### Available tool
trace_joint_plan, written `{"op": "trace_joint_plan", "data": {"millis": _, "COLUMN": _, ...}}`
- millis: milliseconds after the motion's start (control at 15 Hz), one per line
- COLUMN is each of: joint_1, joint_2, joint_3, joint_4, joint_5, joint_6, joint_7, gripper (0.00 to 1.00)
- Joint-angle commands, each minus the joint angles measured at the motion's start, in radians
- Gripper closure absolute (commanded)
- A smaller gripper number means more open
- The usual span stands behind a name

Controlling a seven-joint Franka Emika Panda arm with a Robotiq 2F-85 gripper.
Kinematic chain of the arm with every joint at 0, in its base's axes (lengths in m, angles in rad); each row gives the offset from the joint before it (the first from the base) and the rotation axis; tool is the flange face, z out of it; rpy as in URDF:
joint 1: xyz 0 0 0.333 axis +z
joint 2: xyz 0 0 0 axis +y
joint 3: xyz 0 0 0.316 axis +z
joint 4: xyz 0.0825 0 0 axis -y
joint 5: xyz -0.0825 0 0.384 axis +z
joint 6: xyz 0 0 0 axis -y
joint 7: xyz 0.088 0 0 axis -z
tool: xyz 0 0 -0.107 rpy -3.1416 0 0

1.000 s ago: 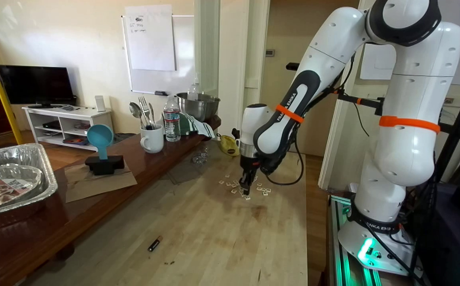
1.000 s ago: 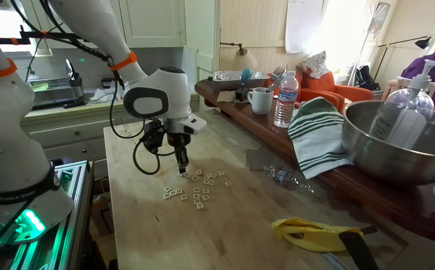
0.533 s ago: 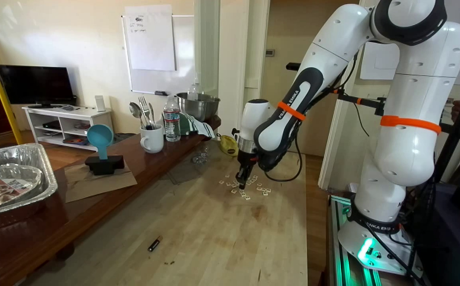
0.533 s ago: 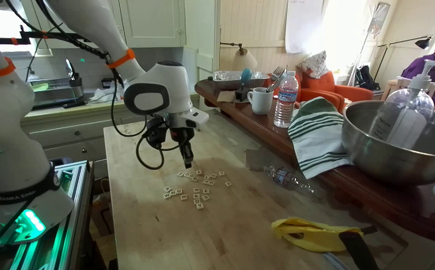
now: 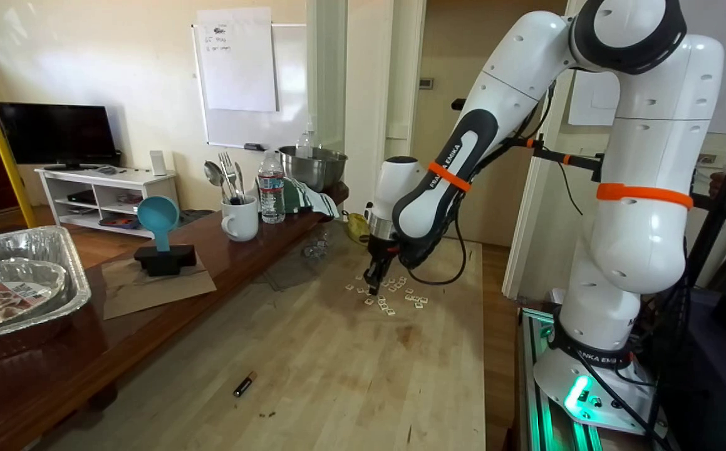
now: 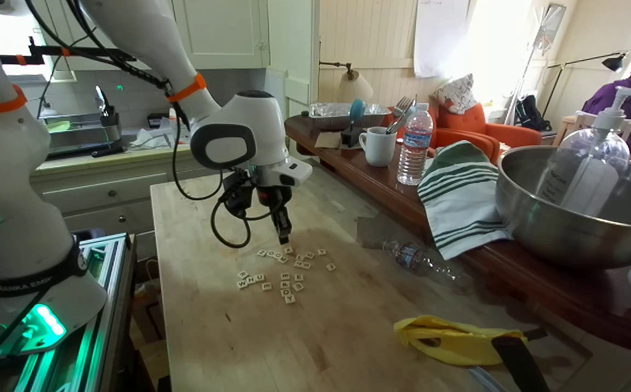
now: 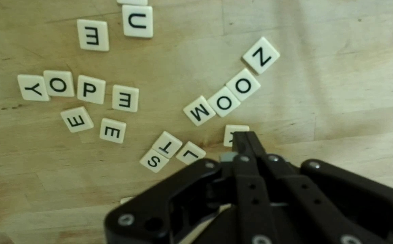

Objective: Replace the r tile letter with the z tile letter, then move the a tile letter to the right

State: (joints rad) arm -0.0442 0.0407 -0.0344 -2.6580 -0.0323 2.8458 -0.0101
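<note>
The tile that reads as Z [image 7: 261, 55] lies tilted at the end of a row with two O tiles [image 7: 223, 102] and an M tile [image 7: 199, 110]. The row also shows in an exterior view, with the Z tile [image 6: 261, 252] at its left end. My gripper [image 7: 249, 133] is shut and empty, its fingertips together. In the wrist view they partly cover a single tile [image 7: 230, 129]. That tile [image 6: 288, 251] looks like A in an exterior view, but I cannot rule out R. The gripper [image 6: 284, 241] hovers just above it, apart from the table.
Several other tiles lie around, such as L [image 7: 191, 153], T [image 7: 166, 145], S [image 7: 154, 161] and U [image 7: 137, 21]. A bottle [image 6: 418, 261] and a yellow bag [image 6: 457, 343] lie on the table. A battery [image 5: 245, 384] lies farther along. A raised wooden counter [image 5: 231, 275] borders the table.
The gripper has lifted from beside the Z tile and moved along the row, leftward or rightward depending on the exterior view, to above the single tile. The tiles have not visibly moved.
</note>
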Motion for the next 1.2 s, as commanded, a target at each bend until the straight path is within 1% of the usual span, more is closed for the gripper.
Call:
{"op": "trace_joint_plan", "data": {"millis": 0, "joint_1": 0.002, "joint_2": 0.069, "joint_3": -0.004, "joint_4": 0.035, "joint_5": -0.003, "joint_6": 0.029, "joint_7": 0.001, "gripper": 1.00}}
{"op": "trace_joint_plan", "data": {"millis": 200, "joint_1": 0.002, "joint_2": 0.099, "joint_3": -0.004, "joint_4": 0.047, "joint_5": 0.000, "joint_6": 0.042, "joint_7": -0.001, "gripper": 1.00}}
{"op": "trace_joint_plan", "data": {"millis": 533, "joint_1": 0.001, "joint_2": 0.139, "joint_3": 0.000, "joint_4": 0.050, "joint_5": 0.009, "joint_6": 0.113, "joint_7": -0.008, "gripper": 1.00}}
{"op": "trace_joint_plan", "data": {"millis": 800, "joint_1": -0.001, "joint_2": 0.154, "joint_3": -0.003, "joint_4": 0.054, "joint_5": 0.009, "joint_6": 0.125, "joint_7": -0.006, "gripper": 1.00}}
{"op": "trace_joint_plan", "data": {"millis": 1133, "joint_1": -0.017, "joint_2": 0.142, "joint_3": -0.035, "joint_4": 0.038, "joint_5": -0.001, "joint_6": 0.137, "joint_7": 0.002, "gripper": 1.00}}
